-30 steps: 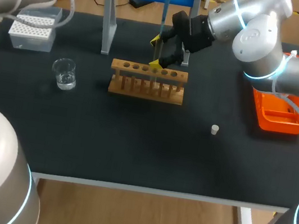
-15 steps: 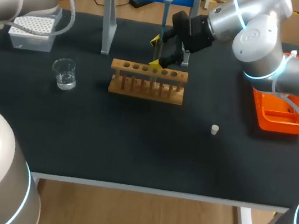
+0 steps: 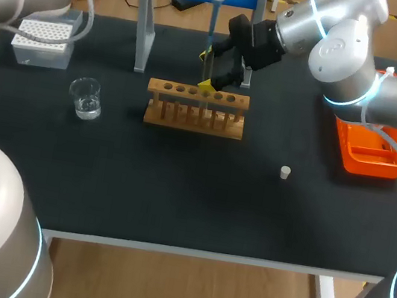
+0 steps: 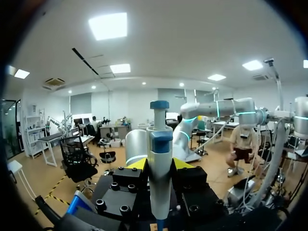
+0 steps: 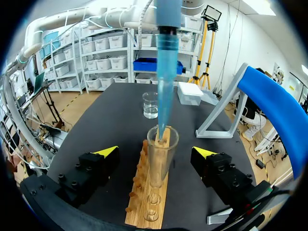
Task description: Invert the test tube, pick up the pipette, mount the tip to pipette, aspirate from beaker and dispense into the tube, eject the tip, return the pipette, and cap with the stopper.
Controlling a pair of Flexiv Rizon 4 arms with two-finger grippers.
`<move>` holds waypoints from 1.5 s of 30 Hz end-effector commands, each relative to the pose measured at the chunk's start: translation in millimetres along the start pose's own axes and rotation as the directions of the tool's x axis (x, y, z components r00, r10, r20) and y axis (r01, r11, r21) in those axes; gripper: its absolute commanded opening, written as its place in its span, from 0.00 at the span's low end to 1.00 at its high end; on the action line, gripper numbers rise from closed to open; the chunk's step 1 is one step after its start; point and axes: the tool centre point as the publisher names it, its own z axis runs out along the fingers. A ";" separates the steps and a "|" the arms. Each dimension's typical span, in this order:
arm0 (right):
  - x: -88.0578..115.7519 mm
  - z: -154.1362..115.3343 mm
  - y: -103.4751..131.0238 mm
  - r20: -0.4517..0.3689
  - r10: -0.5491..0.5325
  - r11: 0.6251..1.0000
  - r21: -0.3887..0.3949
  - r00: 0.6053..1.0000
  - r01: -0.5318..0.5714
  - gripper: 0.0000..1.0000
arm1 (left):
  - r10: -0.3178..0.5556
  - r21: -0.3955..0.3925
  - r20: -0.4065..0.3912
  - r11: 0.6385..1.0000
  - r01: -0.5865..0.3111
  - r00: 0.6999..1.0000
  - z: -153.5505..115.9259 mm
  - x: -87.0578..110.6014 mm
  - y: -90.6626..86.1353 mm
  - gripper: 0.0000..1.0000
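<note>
Since the clear glass test tube [image 5: 162, 144] in the wooden rack [image 5: 137, 193] looks brittle, my wide-open right pincer [image 5: 156, 151] astride it should pinch mid-wall gently, left pincer [image 4: 160, 164] clamping the blue-tipped pipette [image 4: 160, 144].

Your black table [image 3: 177, 191] is holding a wooden rack [image 3: 196, 109], a beaker [image 3: 86, 98], a tip box [image 3: 43, 41], a blue stand [image 3: 147, 35], an orange tray [image 3: 372, 150] and a white stopper [image 3: 284, 172].

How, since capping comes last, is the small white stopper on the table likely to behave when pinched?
The stopper looks tiny and probably very light, so one finger touching first would likely skid it across the black table. It seems round, so it may roll if tipped over.
</note>
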 end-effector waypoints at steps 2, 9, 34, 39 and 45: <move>0.3 -0.9 0.5 -0.001 0.001 1.000 0.004 1.000 -0.001 1.00 | 0.003 0.003 0.019 1.000 -0.003 1.000 -1.0 0.8 0.1 0.00; 0.3 -0.9 0.5 -0.001 0.001 1.000 0.004 1.000 -0.001 1.00 | 0.021 0.017 0.038 1.000 -0.021 0.999 -1.5 -4.2 -1.3 0.00; 0.3 -0.9 0.5 -0.001 0.001 1.000 0.004 1.000 -0.001 1.00 | 0.038 0.063 0.018 0.997 -0.039 0.999 14.6 2.1 -2.0 0.00; 0.3 -0.9 0.5 -0.001 0.001 1.000 0.004 1.000 -0.001 1.00 | 0.029 0.059 0.019 0.998 -0.030 0.999 16.6 9.9 -0.3 0.00; 0.3 -0.9 0.5 -0.001 0.001 1.000 0.004 1.000 -0.001 1.00 | 0.018 0.049 0.032 0.999 -0.020 0.999 14.9 19.1 0.5 0.00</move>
